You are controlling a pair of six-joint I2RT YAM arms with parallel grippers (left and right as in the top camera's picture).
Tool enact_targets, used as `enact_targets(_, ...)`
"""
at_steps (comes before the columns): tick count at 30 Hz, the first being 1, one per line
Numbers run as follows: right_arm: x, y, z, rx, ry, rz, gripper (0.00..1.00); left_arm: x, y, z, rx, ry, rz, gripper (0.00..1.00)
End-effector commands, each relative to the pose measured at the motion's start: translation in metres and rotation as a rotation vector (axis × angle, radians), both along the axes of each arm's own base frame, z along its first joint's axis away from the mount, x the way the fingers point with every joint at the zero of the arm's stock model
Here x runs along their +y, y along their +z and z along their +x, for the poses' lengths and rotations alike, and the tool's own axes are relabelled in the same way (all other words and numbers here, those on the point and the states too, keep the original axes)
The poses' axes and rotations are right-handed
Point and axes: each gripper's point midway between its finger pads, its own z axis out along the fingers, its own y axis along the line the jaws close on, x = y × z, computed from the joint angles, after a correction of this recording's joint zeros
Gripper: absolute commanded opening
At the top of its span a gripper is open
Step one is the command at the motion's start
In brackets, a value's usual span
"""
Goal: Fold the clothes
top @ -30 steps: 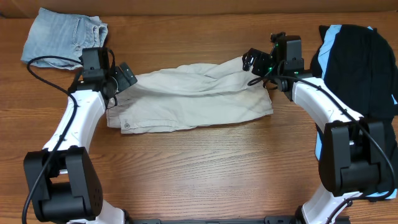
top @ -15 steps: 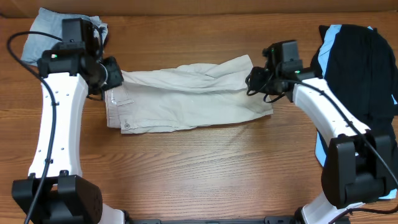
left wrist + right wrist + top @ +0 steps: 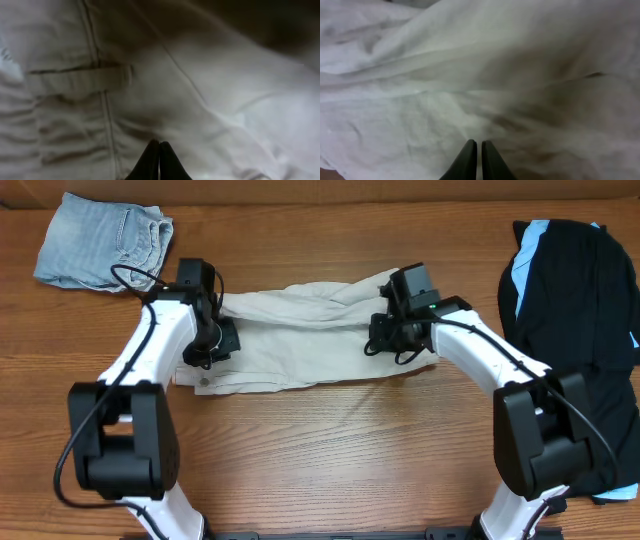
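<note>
Pale beige shorts (image 3: 310, 340) lie spread lengthwise across the middle of the table. My left gripper (image 3: 221, 344) is over their waistband end and my right gripper (image 3: 386, 337) is over the leg end. In the left wrist view the shorts (image 3: 210, 100) fill the frame, with a belt loop (image 3: 80, 80) and a seam showing. That gripper (image 3: 159, 143) is shut, its tips pressed together with no cloth seen between them. The right wrist view shows rumpled beige fabric (image 3: 470, 75) under my right gripper (image 3: 478, 143), which is shut to a hairline slit with nothing visibly pinched.
Faded light-blue denim shorts (image 3: 100, 245) lie bunched at the back left corner. A pile of black garments with light-blue panels (image 3: 575, 280) covers the right side. Bare wooden table (image 3: 320, 460) stretches in front of the beige shorts.
Both grippers have shut. The left came in from the shorts' left edge onto the waistband end. The right moved left and forward from the top right corner onto the leg end.
</note>
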Motion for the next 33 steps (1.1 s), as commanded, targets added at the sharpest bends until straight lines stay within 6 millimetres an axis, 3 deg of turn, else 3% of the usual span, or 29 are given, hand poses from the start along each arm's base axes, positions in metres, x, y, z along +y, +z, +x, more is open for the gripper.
enact_targets(1,-0.006,-0.024,0.003,0.006,-0.005,-0.069,0.08,0.004,-0.028,-0.001,0.050,-0.010,0.023,0.04)
enact_targets(4,-0.010,-0.032,0.029,-0.085,-0.035,-0.103,0.08,0.005,-0.045,-0.004,0.092,-0.010,0.024,0.04)
enact_targets(8,-0.013,-0.018,0.063,-0.231,-0.084,-0.105,0.08,0.003,-0.049,-0.006,0.103,-0.010,0.013,0.04)
enact_targets(12,-0.013,0.017,0.103,-0.374,-0.153,-0.045,0.08,-0.001,-0.048,-0.011,0.126,-0.012,-0.010,0.04)
enact_targets(16,-0.011,0.069,0.134,-0.432,-0.158,0.058,0.08,-0.001,-0.048,-0.009,0.117,-0.013,-0.009,0.08)
enact_targets(18,-0.011,0.085,0.132,-0.395,-0.119,0.070,0.08,-0.001,-0.046,-0.001,0.087,-0.019,-0.010,0.14)
enact_targets(21,-0.014,0.088,0.120,-0.322,-0.070,0.052,0.08,-0.002,-0.031,0.016,0.043,-0.026,-0.018,0.14)
enact_targets(28,-0.012,0.070,0.087,-0.168,-0.023,0.052,0.08,-0.005,0.055,0.075,-0.126,-0.046,-0.019,0.11)
enact_targets(30,-0.012,0.067,0.080,-0.136,-0.020,0.051,0.08,-0.006,0.065,0.091,-0.193,-0.047,-0.021,0.10)
enact_targets(33,-0.014,0.063,0.072,-0.098,-0.020,0.040,0.09,-0.007,0.057,0.106,-0.242,-0.049,-0.023,0.09)
